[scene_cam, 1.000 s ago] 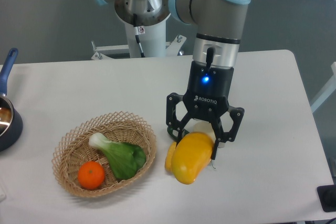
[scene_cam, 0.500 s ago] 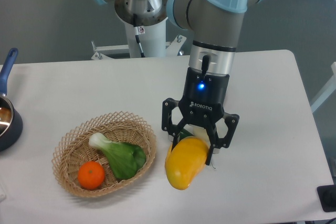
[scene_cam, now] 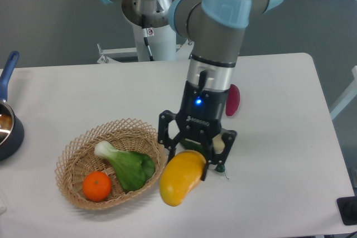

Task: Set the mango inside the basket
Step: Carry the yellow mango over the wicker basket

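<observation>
The mango [scene_cam: 178, 179] is glossy, yellow-orange and oblong. It hangs tilted between the fingers of my gripper [scene_cam: 188, 160], which is shut on it and holds it well above the table. The mango's lower end is right beside the right rim of the woven wicker basket [scene_cam: 71, 150], outside it. The basket sits at the front left and holds a round orange [scene_cam: 96, 185] and a green bok choy [scene_cam: 129, 165].
A dark blue pot [scene_cam: 6, 121] with a handle stands at the left edge. A magenta-red item [scene_cam: 232, 100] lies behind the arm to the right. A pale yellow and green item [scene_cam: 219, 145] is partly hidden behind the gripper. A black object [scene_cam: 348, 210] is at the front right corner.
The gripper has moved left and slightly forward with the mango, closer to the basket's rim. The magenta-red item behind the arm has come into view.
</observation>
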`<act>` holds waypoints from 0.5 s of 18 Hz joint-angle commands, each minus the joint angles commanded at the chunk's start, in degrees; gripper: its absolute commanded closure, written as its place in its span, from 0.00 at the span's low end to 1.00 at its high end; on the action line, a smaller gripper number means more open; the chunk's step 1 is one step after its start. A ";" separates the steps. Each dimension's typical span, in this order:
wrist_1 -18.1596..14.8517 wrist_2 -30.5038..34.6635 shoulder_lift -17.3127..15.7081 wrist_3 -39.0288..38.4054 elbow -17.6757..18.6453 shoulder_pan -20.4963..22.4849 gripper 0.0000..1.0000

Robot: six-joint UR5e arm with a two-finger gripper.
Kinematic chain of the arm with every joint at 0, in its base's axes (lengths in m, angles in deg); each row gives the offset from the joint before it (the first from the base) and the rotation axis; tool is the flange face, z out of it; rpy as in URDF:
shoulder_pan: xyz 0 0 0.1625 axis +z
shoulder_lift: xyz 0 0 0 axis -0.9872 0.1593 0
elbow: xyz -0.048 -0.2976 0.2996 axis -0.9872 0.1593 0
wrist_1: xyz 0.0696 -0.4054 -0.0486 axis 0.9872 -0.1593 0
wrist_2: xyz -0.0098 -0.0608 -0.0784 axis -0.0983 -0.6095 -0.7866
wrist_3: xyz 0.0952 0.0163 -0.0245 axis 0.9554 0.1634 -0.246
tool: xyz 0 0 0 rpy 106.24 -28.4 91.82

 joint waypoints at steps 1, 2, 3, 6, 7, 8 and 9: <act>0.00 0.00 0.00 0.09 0.88 -0.44 0.44; 0.00 0.00 -0.09 0.18 1.67 -0.70 0.44; 0.09 0.00 -0.26 0.44 2.46 -1.14 0.44; 0.18 0.09 -0.79 4.03 6.06 -2.72 0.44; 0.18 0.09 -1.31 5.18 7.46 -3.08 0.44; 0.18 0.09 -1.67 5.97 8.87 -3.25 0.44; 0.09 0.09 -2.28 6.15 10.45 -3.69 0.44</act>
